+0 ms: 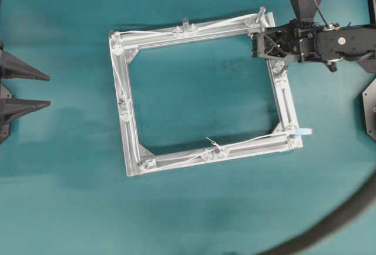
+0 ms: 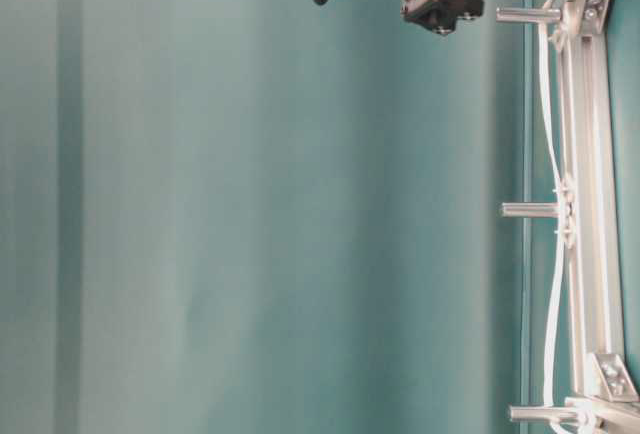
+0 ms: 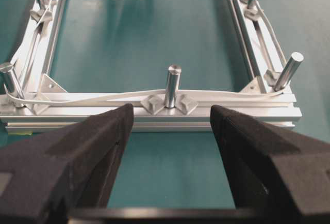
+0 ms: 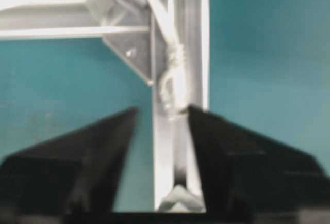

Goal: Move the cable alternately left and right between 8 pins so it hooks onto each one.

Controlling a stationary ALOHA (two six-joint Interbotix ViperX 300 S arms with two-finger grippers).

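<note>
- Left gripper (image 3: 171, 126): jaws wide apart, holding nothing, parked short of the frame's (image 1: 130, 149) left rail.
- Cable (image 1: 176, 32): laid along the frame rails, weaving past the pins (image 1: 185, 22).
- Right gripper (image 4: 163, 116): jaws apart, straddling the right rail near the top corner, gripping nothing.

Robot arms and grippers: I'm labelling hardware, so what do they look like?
Both are matte black. The left gripper has broad wedge-shaped fingers with a rough foam-like surface. The right gripper matches; its arm shows an open lattice bracket and thin black cable.
</note>
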